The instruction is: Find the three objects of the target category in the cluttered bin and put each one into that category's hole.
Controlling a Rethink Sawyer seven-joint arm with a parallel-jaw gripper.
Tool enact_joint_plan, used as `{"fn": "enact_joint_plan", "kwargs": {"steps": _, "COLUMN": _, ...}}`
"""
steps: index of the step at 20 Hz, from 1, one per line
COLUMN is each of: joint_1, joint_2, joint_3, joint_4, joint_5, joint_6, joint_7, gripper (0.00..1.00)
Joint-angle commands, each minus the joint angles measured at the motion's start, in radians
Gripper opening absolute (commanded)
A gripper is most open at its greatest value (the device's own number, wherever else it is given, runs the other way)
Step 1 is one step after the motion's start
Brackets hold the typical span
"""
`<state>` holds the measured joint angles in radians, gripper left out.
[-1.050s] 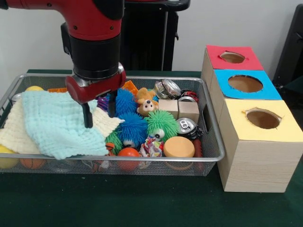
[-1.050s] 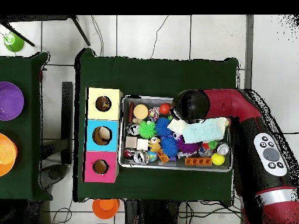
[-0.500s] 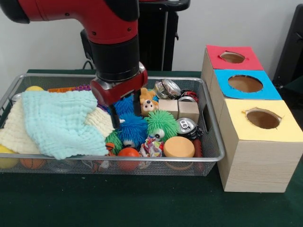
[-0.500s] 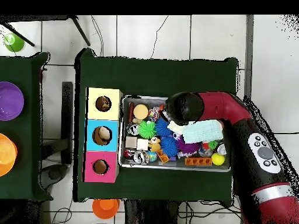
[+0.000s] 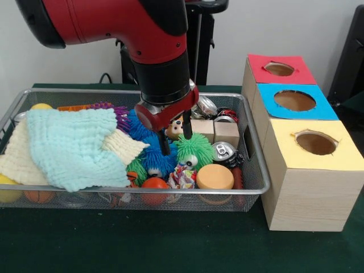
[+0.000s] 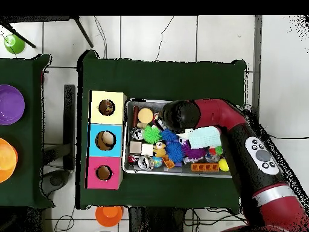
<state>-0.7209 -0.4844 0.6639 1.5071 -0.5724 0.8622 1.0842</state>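
Observation:
My gripper hangs open over the middle of the wire bin, its two black fingers straddling a small brown plush toy that they partly hide. Just below the fingertips lie a blue spiky ball and a green spiky ball with an eye. Three boxes with round holes stand right of the bin: red, blue, yellow. In the overhead view the arm's wrist covers the gripper.
A light blue cloth over a cream cloth covers the bin's left half. Two wooden blocks, crushed cans, an orange disc, an orange ball and a purple spiky ball crowd the rest.
The arm has swept to the right in the front view, from above the cloths to the spiky balls and plush toy. The gripper stayed open; nothing was picked up.

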Motion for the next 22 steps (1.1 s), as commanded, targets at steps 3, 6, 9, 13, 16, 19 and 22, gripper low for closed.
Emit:
{"fn": "enact_joint_plan", "kwargs": {"steps": 3, "joint_1": -0.024, "joint_2": 0.057, "joint_3": 0.05, "joint_4": 0.055, "joint_5": -0.038, "joint_6": -0.114, "joint_7": -0.1, "gripper": 1.0}}
{"fn": "enact_joint_plan", "kwargs": {"steps": 6, "joint_1": -0.022, "joint_2": 0.055, "joint_3": 0.046, "joint_4": 0.052, "joint_5": -0.045, "joint_6": -0.129, "joint_7": -0.099, "gripper": 1.0}}
{"fn": "enact_joint_plan", "kwargs": {"steps": 9, "joint_1": -0.022, "joint_2": 0.052, "joint_3": 0.045, "joint_4": 0.054, "joint_5": -0.046, "joint_6": -0.141, "joint_7": -0.099, "gripper": 1.0}}
{"fn": "enact_joint_plan", "kwargs": {"steps": 13, "joint_1": -0.025, "joint_2": 0.052, "joint_3": 0.041, "joint_4": 0.061, "joint_5": -0.053, "joint_6": -0.158, "joint_7": -0.099, "gripper": 1.0}}
{"fn": "enact_joint_plan", "kwargs": {"steps": 16, "joint_1": -0.017, "joint_2": 0.051, "joint_3": 0.032, "joint_4": 0.057, "joint_5": -0.066, "joint_6": -0.177, "joint_7": -0.091, "gripper": 1.0}}
{"fn": "enact_joint_plan", "kwargs": {"steps": 19, "joint_1": -0.012, "joint_2": 0.052, "joint_3": 0.018, "joint_4": 0.054, "joint_5": -0.078, "joint_6": -0.181, "joint_7": -0.09, "gripper": 1.0}}
{"fn": "enact_joint_plan", "kwargs": {"steps": 22, "joint_1": -0.006, "joint_2": 0.055, "joint_3": 0.001, "joint_4": 0.043, "joint_5": -0.094, "joint_6": -0.179, "joint_7": -0.091, "gripper": 1.0}}
